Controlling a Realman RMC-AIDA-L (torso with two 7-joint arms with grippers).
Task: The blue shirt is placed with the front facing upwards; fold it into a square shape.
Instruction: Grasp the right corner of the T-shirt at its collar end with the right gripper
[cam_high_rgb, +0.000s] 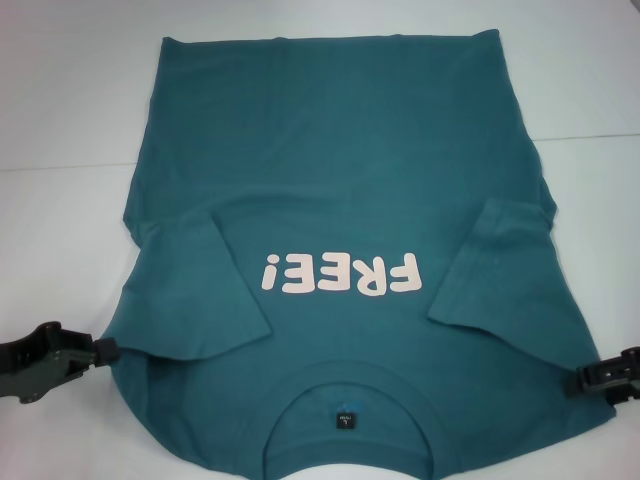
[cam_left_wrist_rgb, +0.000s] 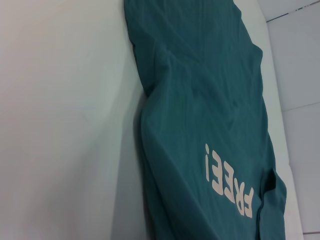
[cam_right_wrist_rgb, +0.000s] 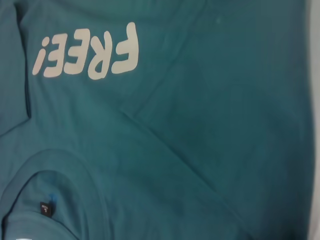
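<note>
Shirt position is what the next fold depends on. The blue shirt (cam_high_rgb: 340, 200) is spread on the white desk (cam_high_rgb: 60, 120), front side up, with the collar at the near edge and the hem at the far edge, so its long axis runs from near to far. Both sleeves are already turned inward onto the chest, beside the "FREE!" lettering (cam_high_rgb: 340, 275). The left hand (cam_high_rgb: 100, 349) is seen just at the left near edge of the cloth, and the right hand (cam_high_rgb: 590, 378) at the right near edge; each one is equally close to its own side. The left hand's fingers are closed; whether the right hand's fingers are open or closed on the fabric cannot be told. It is judged that the near edge should be lifted and carried toward the far hem.
</note>
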